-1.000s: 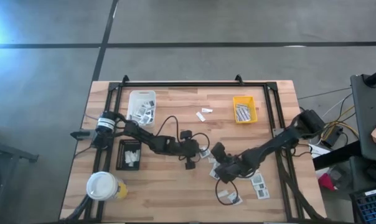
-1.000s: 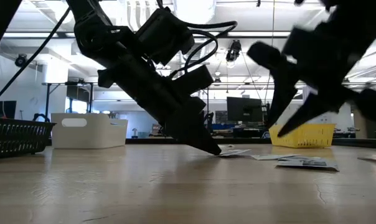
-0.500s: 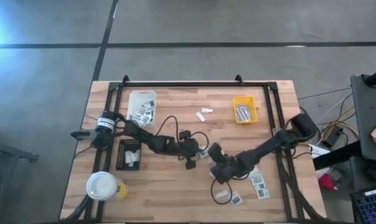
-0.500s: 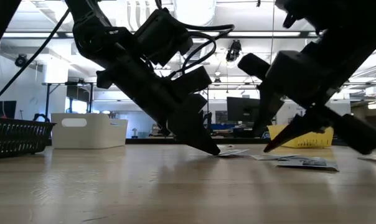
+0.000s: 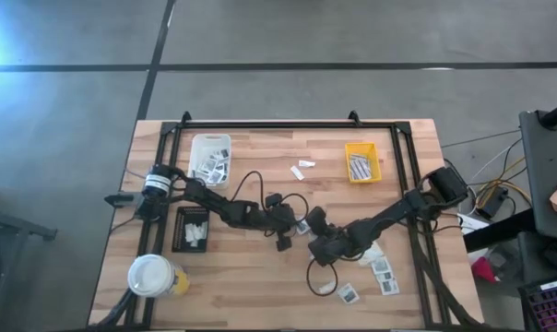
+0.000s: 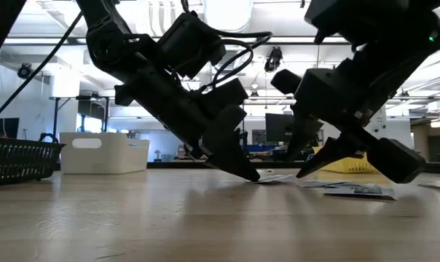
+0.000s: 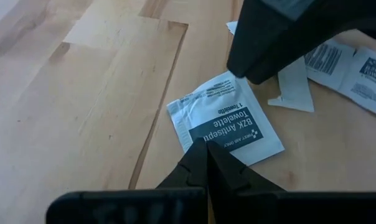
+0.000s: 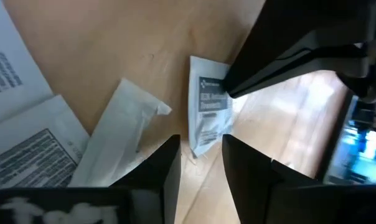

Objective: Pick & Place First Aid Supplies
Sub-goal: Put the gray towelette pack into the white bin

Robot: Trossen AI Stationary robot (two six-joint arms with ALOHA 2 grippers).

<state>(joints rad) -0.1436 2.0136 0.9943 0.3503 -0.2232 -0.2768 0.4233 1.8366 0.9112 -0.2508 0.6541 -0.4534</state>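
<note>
Your closed left gripper [image 7: 206,149] presses its tip on the towelette packet [image 7: 225,124], while your open right gripper [image 8: 200,152] straddles its opposite edge.

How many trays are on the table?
3. In the high view, a white tray sits upper left, a yellow tray upper right, and a black tray lower left, just above the cup. The arms could hide something small.
</note>
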